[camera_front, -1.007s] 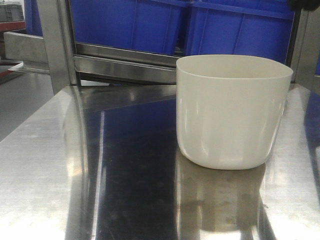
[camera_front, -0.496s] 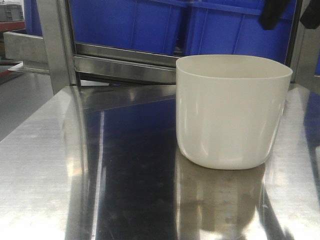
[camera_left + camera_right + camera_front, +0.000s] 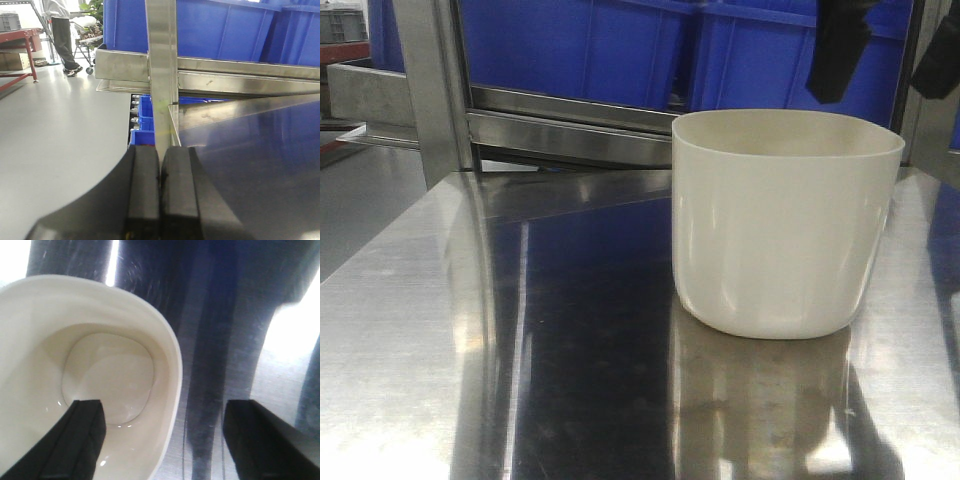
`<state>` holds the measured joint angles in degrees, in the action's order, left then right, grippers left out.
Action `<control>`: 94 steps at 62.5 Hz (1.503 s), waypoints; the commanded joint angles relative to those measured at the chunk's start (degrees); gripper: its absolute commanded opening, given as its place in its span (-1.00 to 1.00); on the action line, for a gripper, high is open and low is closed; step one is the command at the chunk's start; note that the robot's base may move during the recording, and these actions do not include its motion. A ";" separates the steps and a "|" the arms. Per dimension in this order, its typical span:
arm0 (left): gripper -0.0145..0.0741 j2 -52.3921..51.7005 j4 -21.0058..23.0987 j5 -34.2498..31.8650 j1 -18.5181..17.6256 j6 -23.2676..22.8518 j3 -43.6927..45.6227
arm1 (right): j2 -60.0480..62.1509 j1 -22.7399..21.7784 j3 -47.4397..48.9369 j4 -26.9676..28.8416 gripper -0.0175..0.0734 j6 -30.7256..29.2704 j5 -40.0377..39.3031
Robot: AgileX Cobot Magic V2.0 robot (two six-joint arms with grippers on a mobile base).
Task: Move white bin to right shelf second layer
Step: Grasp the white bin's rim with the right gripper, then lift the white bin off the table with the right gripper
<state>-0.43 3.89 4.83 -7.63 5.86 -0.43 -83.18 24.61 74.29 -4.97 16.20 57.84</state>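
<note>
The white bin (image 3: 785,225) stands upright and empty on the steel table (image 3: 570,330), right of the middle. My right gripper (image 3: 876,92) hangs open just above its rim. In the right wrist view the right gripper (image 3: 165,405) straddles the wall of the white bin (image 3: 60,340), one finger (image 3: 77,442) over the inside and the other finger (image 3: 265,440) outside over the table. My left gripper (image 3: 160,167) is shut on nothing, pointing level toward the table's far left corner. The right shelf second layer cannot be made out in these views.
Blue crates (image 3: 620,50) sit on a steel rack right behind the table, with a steel front bar (image 3: 570,125) and an upright post (image 3: 430,80). More blue crates (image 3: 145,117) sit lower beside the post (image 3: 162,65). A person (image 3: 62,30) stands far off left.
The right gripper's two fingers have come down from the top edge of the front view toward the bin's rim. The bin has not moved.
</note>
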 commanded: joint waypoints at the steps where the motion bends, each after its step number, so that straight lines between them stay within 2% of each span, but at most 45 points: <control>1: -0.48 -0.80 0.35 -4.83 -0.16 -0.15 -2.11 | 0.65 -0.10 1.96 -0.61 0.70 -0.62 -1.62; 62: -0.48 -0.80 0.35 -4.83 -0.16 -0.15 -2.11 | -7.53 -3.23 1.96 0.76 0.68 0.40 -2.55; 68: -0.48 -0.80 0.35 -4.83 -0.16 -0.15 -2.11 | -8.56 -3.23 1.96 1.39 0.54 0.40 -2.82; 75: -0.48 -0.80 0.35 -4.83 -0.16 -0.15 -2.11 | -9.39 -3.23 1.96 2.19 0.25 0.44 -2.70; 86: -0.48 -0.80 0.35 -4.83 -0.16 -0.15 -2.11 | -8.84 -3.14 1.96 2.31 -0.51 0.44 -4.02; 94: -0.48 -0.80 0.35 -4.83 -0.16 -0.15 -2.11 | -5.68 -3.15 2.01 2.31 -0.49 0.44 -7.67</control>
<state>-0.43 3.89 4.83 -7.63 5.86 -0.43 -93.89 21.84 74.29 -2.52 16.66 54.75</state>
